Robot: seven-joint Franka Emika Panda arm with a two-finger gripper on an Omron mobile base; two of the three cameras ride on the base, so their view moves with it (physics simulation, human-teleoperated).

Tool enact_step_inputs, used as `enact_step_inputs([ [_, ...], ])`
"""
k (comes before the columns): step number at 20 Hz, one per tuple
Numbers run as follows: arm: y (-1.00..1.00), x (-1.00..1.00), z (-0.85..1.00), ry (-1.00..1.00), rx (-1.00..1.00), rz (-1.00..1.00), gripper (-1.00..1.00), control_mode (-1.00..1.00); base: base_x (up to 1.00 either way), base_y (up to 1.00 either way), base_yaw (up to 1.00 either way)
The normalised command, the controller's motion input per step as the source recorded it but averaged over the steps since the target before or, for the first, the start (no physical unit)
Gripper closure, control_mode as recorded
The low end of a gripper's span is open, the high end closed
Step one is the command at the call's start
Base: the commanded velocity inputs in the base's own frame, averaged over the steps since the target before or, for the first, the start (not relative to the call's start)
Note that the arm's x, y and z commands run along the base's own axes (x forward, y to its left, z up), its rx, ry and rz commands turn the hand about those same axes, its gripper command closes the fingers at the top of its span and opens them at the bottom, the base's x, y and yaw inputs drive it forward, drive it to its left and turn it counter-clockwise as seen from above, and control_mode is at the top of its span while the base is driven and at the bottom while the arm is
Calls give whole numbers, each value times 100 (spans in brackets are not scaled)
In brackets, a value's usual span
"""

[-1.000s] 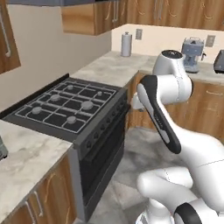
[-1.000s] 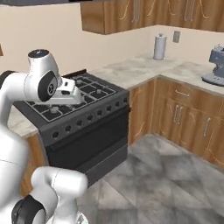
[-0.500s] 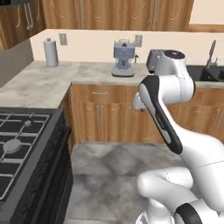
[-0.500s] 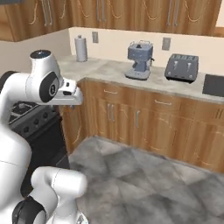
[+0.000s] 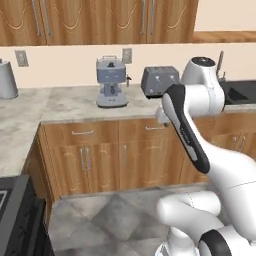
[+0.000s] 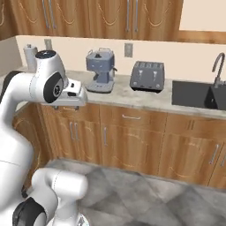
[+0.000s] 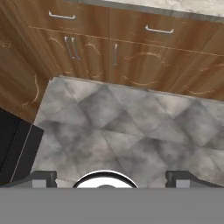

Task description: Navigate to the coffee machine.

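Note:
The coffee machine (image 5: 112,82) is a small blue-grey espresso machine with a grated base, standing on the marble counter against the back wall, left of centre. From the right base it (image 6: 101,70) is just beyond my raised arm. My gripper (image 7: 111,178) points down at the grey tiled floor in front of the cabinets, and its fingers (image 7: 43,177) stand wide apart, open and empty. The hand (image 6: 73,93) hangs at counter height, short of the cabinet fronts.
A dark four-slot toaster (image 5: 159,80) sits right of the coffee machine, with a black sink (image 6: 198,95) and tap further right. A paper towel roll (image 5: 6,80) stands at the left corner. The stove's black edge (image 5: 15,220) is at lower left. Tiled floor (image 7: 131,127) lies open before the cabinets.
The base has turned and driven, so the whole scene shifted: the stove slid out to the left, and the coffee machine and toaster now sit near the centre and larger. The arm's pose is unchanged.

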Motion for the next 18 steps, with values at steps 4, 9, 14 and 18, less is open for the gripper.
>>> enact_step_inputs([
  [4,0,0,0,0,0,0,-100,100,100,1,0],
  [9,0,0,0,0,0,0,-100,100,99,32,0],
  [14,0,0,0,0,0,0,-100,100,71,55,-1],
  [18,0,0,0,0,0,0,-100,100,54,53,-1],
])
